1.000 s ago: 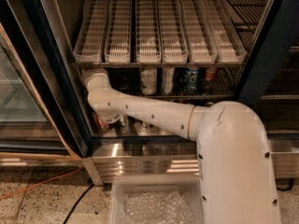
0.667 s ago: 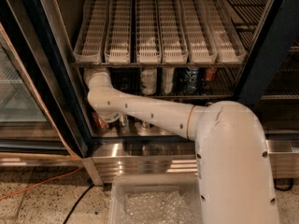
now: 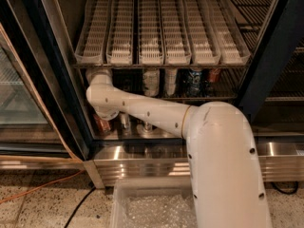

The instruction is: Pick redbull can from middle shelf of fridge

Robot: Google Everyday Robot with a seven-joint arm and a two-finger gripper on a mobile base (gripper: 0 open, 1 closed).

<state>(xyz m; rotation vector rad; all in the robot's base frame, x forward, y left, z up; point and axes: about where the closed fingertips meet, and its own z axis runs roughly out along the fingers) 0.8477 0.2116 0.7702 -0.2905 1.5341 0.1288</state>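
Camera view shows, nearest, a clear plastic bin (image 3: pixel 121 201) on the speckled floor, with the robot's thick white arm (image 3: pixel 223 165) rising over it. Past these stands the fridge (image 3: pixel 142 163), its ribbed steel base panel at the front. The arm stretches left across the opening and bends upward at the left front corner of the middle shelf (image 3: pixel 209 98). The end effector (image 3: pixel 98 75) pokes into the dark there, just under the white slotted rack (image 3: pixel 161 27); whether it is open or closed cannot be told. The redbull can (image 3: pixel 124 83) stands dimly seen beside it on the shelf's left part. Two white-labelled cans (image 3: pixel 151 82) and a blue can (image 3: pixel 192 82) stand farther right.
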